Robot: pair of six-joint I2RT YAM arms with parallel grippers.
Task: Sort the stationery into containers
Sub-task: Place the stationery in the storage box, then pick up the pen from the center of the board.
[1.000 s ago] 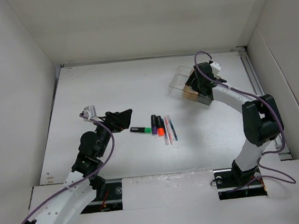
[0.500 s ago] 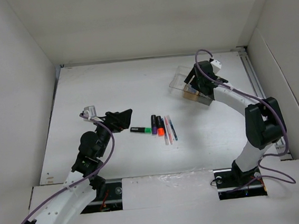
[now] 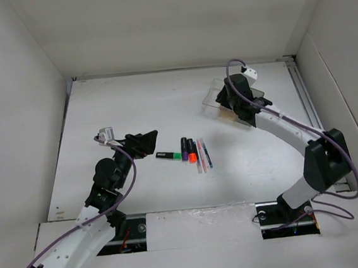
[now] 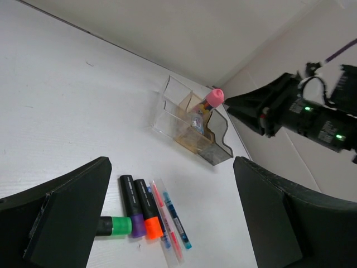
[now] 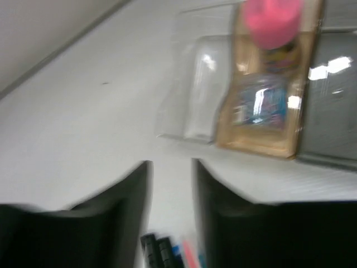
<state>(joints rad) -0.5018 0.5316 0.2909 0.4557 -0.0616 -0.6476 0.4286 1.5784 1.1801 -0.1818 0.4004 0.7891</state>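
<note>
Three black markers with green (image 3: 168,155), purple (image 3: 184,148) and orange (image 3: 192,150) ends lie mid-table beside a pink pen (image 3: 199,156) and a blue pen (image 3: 206,155). They also show in the left wrist view: green marker (image 4: 117,225), purple marker (image 4: 131,204), orange marker (image 4: 147,206). The joined boxes (image 3: 211,99) stand at the back right. A pink-capped bottle (image 4: 215,97) leans at a slant in the tan box (image 5: 262,120), between the clear box (image 5: 198,95) and the dark grey one (image 5: 329,111). My right gripper (image 3: 227,104) hovers over the boxes, jaws slightly apart and empty (image 5: 170,195). My left gripper (image 3: 151,140) is open just left of the markers. The grey jar is out of view.
White walls enclose the table on three sides. A rail (image 3: 305,96) runs along the right edge behind the boxes. The right arm's forearm (image 3: 286,127) stretches across the right half of the table.
My right gripper has shifted left and a little back over the boxes. The left arm and the markers have not moved.
</note>
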